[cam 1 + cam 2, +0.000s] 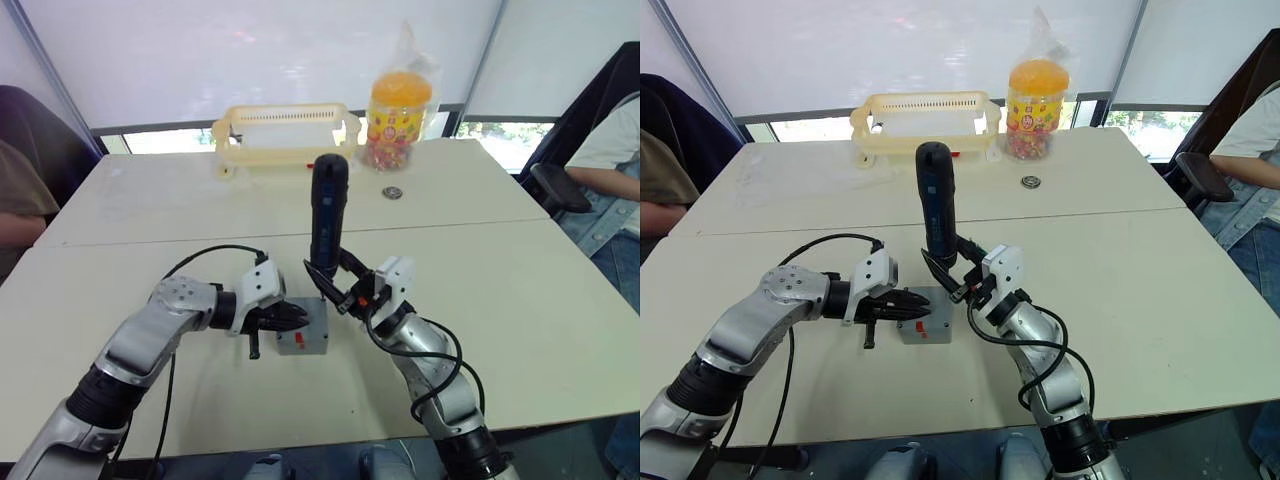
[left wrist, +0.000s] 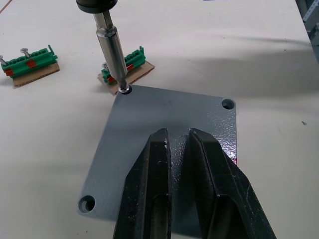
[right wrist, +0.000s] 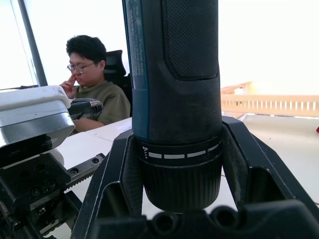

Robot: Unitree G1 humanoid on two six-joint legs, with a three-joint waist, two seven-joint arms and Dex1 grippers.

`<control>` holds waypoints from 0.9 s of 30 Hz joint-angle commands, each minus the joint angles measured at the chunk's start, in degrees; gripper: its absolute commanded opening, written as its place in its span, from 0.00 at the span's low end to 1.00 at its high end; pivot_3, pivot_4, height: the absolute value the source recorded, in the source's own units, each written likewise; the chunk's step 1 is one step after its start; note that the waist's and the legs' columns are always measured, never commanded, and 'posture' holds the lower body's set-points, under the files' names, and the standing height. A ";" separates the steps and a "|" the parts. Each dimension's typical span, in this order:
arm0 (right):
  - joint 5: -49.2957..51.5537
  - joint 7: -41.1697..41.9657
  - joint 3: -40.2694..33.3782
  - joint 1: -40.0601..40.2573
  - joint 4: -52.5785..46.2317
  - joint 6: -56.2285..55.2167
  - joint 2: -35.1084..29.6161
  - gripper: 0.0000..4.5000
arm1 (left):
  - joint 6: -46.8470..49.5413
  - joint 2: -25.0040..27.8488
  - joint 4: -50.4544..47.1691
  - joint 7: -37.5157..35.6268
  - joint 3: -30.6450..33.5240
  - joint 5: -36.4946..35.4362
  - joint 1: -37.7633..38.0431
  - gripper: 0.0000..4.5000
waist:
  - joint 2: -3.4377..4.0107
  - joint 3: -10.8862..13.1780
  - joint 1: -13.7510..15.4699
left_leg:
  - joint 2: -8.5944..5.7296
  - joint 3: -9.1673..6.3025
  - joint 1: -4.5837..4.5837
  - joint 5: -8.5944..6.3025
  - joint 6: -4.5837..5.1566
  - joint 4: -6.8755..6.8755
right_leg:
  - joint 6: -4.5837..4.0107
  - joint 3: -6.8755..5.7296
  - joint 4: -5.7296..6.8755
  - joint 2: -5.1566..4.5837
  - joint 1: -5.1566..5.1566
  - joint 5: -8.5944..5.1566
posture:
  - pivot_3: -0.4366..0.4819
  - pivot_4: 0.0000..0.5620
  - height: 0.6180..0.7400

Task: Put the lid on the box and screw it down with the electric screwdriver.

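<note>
Nearest the robot, the left gripper (image 1: 290,318) lies flat on the lid (image 2: 164,124), its 2 black fingers (image 2: 149,184) drawn almost together with nothing between them, pressing the grey plate down onto the box (image 1: 303,340), which sits on the table (image 1: 520,290) with its red side mark facing the robot. Just beside it, the right gripper (image 1: 335,285) is clamped around the lower barrel of the electric screwdriver (image 1: 327,215), held upright with its thin bit seated in 1 corner hole of the lid; 2 other corner holes in the left wrist view look empty. The main risk, in my judgement, is the bit slipping out of the screw head if the tool tilts, or the lid twisting on the box under torque should the left fingers ease off. 2 small green terminal blocks (image 2: 29,59) lie just past that corner and could be knocked. Farther back sit a coin-like disc (image 1: 392,192), a cream basket (image 1: 285,130) and a candy jar (image 1: 398,120); seated people flank the table.
</note>
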 commanded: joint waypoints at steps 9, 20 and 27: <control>-1.55 0.77 0.28 2.05 4.18 1.45 -1.98 0.39 | 0.77 1.10 -0.11 -0.16 -1.14 1.19 1.00 0.14 | 0.00 -0.35 0.03 | 0.01 -0.05 0.03 -0.01 0.02 -0.01 | 0.00 -0.05 -0.07 0.00 0.09 -0.01 | 0.48 0.27 1.00; -1.93 1.41 0.67 2.67 6.25 1.21 -2.49 0.39 | 0.79 1.36 -0.29 -0.11 -0.90 1.22 1.15 0.14 | -0.03 -0.51 0.04 | 0.02 -0.07 0.09 -0.02 0.03 -0.03 | -0.14 -0.07 -0.11 0.00 0.17 -0.11 | 0.48 0.27 1.00; -1.90 2.05 0.58 3.07 7.77 1.18 -3.06 0.39 | 1.01 1.58 -0.90 0.10 -0.84 1.15 1.56 0.14 | -0.02 -0.76 0.06 | 0.04 -0.12 0.23 -0.07 0.12 -0.05 | -0.15 -0.12 -0.22 0.00 0.38 -0.14 | 0.48 0.27 1.00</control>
